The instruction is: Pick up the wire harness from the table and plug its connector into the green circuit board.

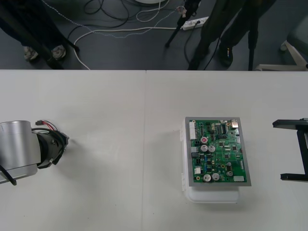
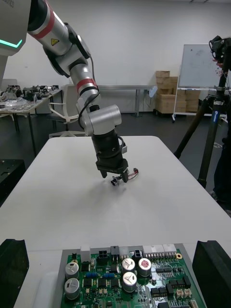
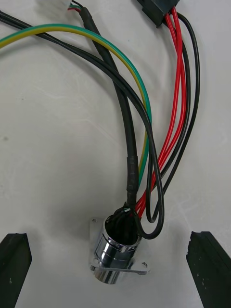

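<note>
Broadly, the pale worktop [image 1: 96,106] carries the green circuit board [image 1: 219,151] right of centre. Right end effector [image 1: 278,150] sits spread wide beside it. Left end effector [image 2: 114,176], jaws released, straddles the wire harness [image 3: 144,120] lying far left, its metal socket [image 3: 115,250] between them, untouched.

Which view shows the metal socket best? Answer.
Left wrist view: the metal socket lies close up between the left gripper's open fingers. Right wrist view shows it tiny at that gripper; front view, its red wires.
</note>
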